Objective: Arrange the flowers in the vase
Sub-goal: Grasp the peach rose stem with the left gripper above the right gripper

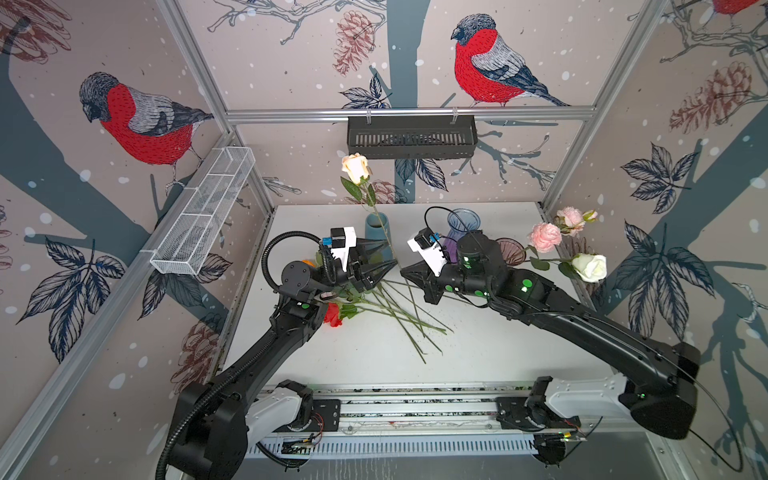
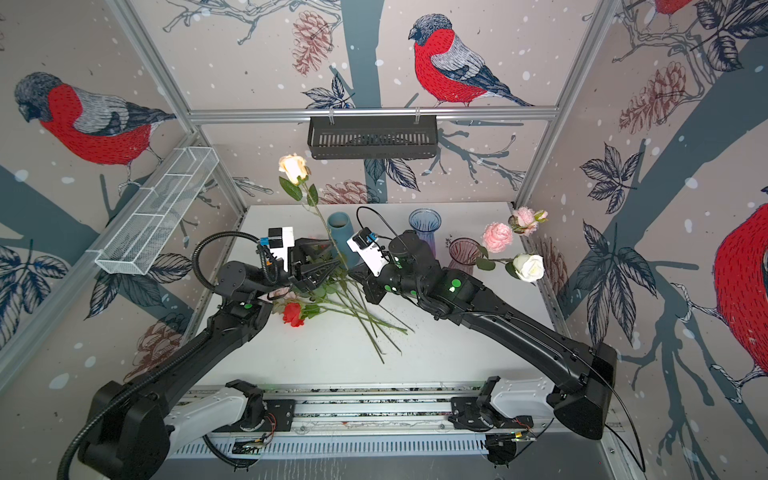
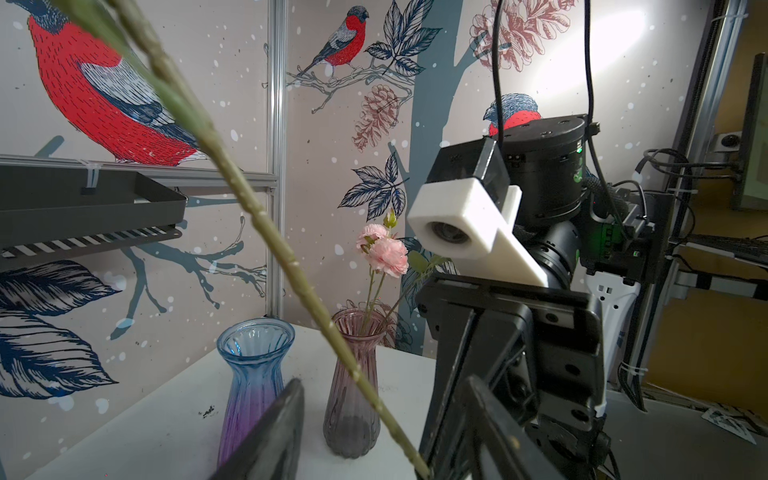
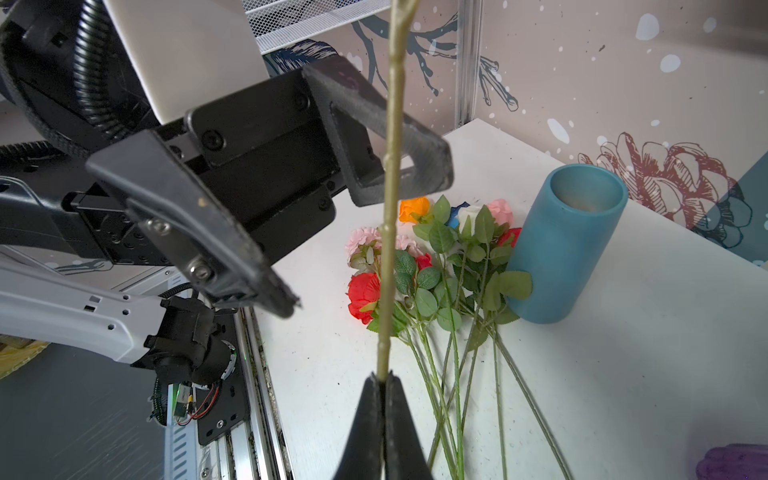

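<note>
Cream rose (image 1: 355, 167) near upright, head up, stem foot pinched in right tool (image 1: 402, 272); left tool (image 1: 390, 254) agape.

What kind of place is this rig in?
Probably a lab robot cell: aluminium frame with bird-print wall panels, two arms mounted on a rail at a white table, vases and fake flowers as props.

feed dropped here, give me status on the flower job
Right end effector shut on cream rose stem, rose upright. Left end effector open around that stem. Teal vase empty, mouth unobstructed.
</note>
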